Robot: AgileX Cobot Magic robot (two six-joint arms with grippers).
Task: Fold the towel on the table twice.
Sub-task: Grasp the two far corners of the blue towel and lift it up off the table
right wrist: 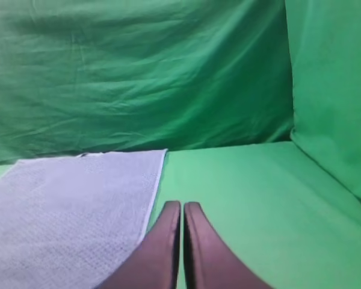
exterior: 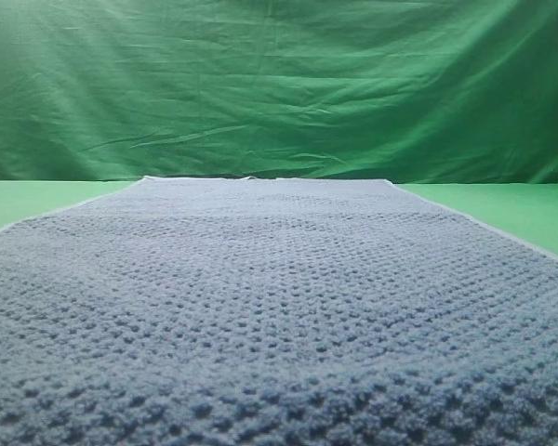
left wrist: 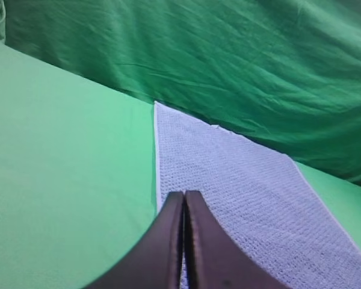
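Note:
The blue-grey waffle-weave towel (exterior: 270,307) lies flat and spread out on the green table (exterior: 530,209), filling most of the exterior high view; its pale hem runs along the far and side edges. Neither gripper appears in that view. In the left wrist view my left gripper (left wrist: 184,195) is shut and empty, its dark fingers pressed together above the towel's (left wrist: 246,192) left edge. Over on the right wrist view, my right gripper (right wrist: 182,206) is shut with nothing in it, hovering just past the towel's (right wrist: 66,211) right hem over bare table (right wrist: 253,198).
A wrinkled green backdrop cloth (exterior: 279,84) hangs behind the table and also wraps the right side (right wrist: 331,78). Bare green table surface (left wrist: 60,162) stretches left of the towel.

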